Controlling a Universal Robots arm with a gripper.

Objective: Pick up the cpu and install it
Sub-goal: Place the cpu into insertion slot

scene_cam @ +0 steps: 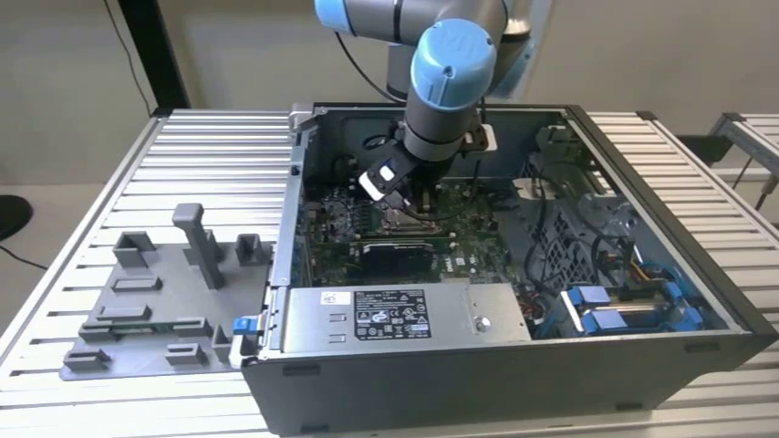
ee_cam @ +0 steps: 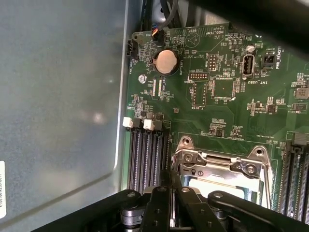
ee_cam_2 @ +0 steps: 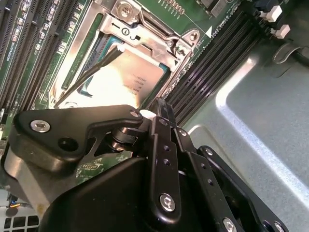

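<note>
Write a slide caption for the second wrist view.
Black claw close over the small pale silver square cpu lying within the square metal socket frame on the green motherboard.

I see the cpu [ee_cam_2: 129, 79] lying within the socket frame [ee_cam_2: 149, 29], gripper [ee_cam_2: 160, 105] near its edge, memory slots [ee_cam_2: 210, 63] beside the frame.

Both wrist views close above socket [ee_cam_2: 159, 26] [ee_cam: 219, 164]

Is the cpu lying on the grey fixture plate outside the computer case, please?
No, the cpu shows inside the metal socket frame on the motherboard.
</note>
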